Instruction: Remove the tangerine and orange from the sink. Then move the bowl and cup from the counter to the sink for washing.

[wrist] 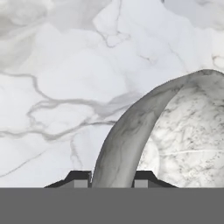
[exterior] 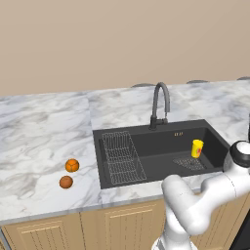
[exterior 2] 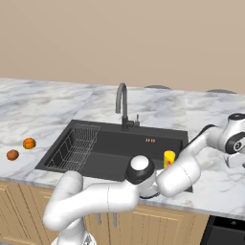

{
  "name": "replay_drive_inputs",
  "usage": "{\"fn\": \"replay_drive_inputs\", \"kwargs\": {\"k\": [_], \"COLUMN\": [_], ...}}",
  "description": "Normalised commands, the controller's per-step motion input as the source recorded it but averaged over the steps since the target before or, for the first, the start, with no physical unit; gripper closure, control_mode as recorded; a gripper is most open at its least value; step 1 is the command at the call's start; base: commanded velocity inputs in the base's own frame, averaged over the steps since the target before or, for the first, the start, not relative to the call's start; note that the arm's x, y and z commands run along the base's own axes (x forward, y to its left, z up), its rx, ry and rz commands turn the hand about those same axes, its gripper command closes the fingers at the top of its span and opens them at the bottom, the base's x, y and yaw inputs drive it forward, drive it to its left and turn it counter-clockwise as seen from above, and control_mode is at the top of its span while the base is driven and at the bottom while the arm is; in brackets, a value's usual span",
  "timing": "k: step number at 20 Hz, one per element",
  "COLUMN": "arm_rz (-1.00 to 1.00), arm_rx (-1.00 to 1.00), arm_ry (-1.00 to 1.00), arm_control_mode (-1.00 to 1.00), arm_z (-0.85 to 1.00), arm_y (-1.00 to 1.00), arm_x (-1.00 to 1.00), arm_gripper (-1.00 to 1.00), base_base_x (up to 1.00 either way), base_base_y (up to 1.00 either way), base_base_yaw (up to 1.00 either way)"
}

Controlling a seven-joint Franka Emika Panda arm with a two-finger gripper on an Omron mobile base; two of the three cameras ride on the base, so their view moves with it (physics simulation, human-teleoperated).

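Already out on the counter's (exterior: 44, 132) left part both fruits (exterior: 72, 165), cup (exterior: 197, 148) standing in the sink's (exterior: 156, 146) right end, only the bowl (wrist: 175, 131) left, its rim pinched between the gripper's (wrist: 111, 179) fingers.

Sink (exterior 2: 95, 158) taken as reference: dark grey basin set in the marble counter (exterior 2: 43, 103). Wire rack (exterior 2: 74, 146) lies in its left part. Dark gooseneck faucet (exterior 2: 123, 107) stands at the sink's back rim. Yellow cup (exterior 2: 169, 159) stands upright inside the sink, near its right wall. Two orange fruits lie on the counter left of the sink, well apart from it: tangerine (exterior 2: 29, 143) and orange (exterior 2: 13, 155). Arm (exterior 2: 110, 196) crosses the sink's front rim and reaches right, past the sink.
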Motion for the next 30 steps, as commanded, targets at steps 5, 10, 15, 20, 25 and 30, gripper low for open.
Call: {"fn": "replay_drive_inputs", "kwargs": {"k": [5,10,15,20,25,30], "arm_rz": [0.14,0.16,0.18,0.18,0.19,0.17], "arm_rx": [0.00,0.00,0.00,-0.02,-0.09,-0.16], "arm_ry": [-0.26,-0.32,-0.24,-0.16,-0.11,-0.07], "arm_control_mode": [-1.00,-1.00,-1.00,-1.00,-1.00,-1.00], "arm_z": [0.08,0.07,0.01,0.04,0.18,0.18], "arm_y": [0.31,0.35,0.35,0.38,0.34,0.38], "arm_x": [-0.05,-0.06,-0.14,-0.13,-0.11,-0.15], "arm_gripper": [1.00,1.00,1.00,1.00,1.00,1.00], "base_base_x": [0.00,0.00,0.00,0.00,0.00,0.00], "base_base_y": [0.00,0.00,0.00,0.00,0.00,0.00], "base_base_yaw": [0.00,0.00,0.00,0.00,0.00,0.00]}}
